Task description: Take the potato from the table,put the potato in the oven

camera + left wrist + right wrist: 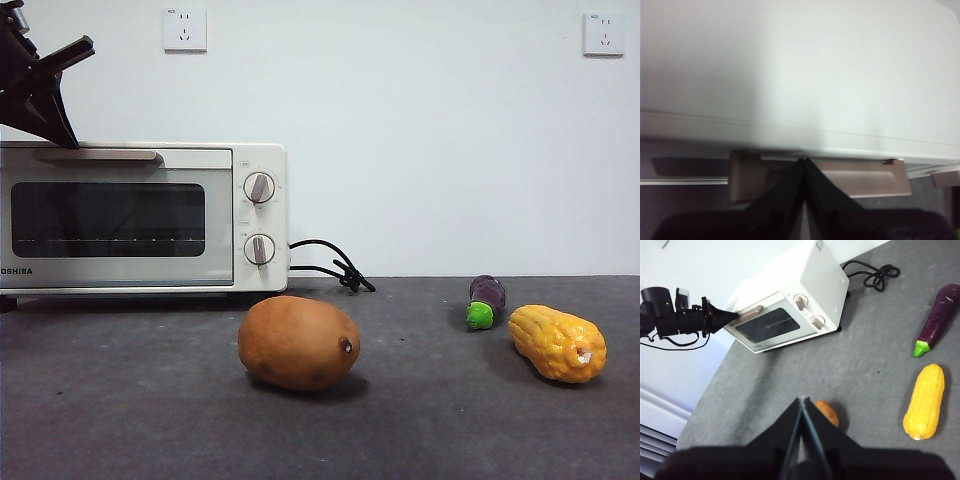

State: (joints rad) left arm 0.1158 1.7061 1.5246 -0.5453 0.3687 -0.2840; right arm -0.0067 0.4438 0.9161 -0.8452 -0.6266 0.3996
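Left gripper [62,130], jaws clenched, at shut oven's [143,217] handle [98,156]; door needs opening; right gripper [802,401], clenched, away from potato [299,342].

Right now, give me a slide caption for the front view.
Potato lies on the table before the closed oven, eggplant and corn alongside; left gripper at the door handle.

Orange-brown oval potato [298,342] lying on dark grey table [130,400], in front of closed cream-white oven [143,217]
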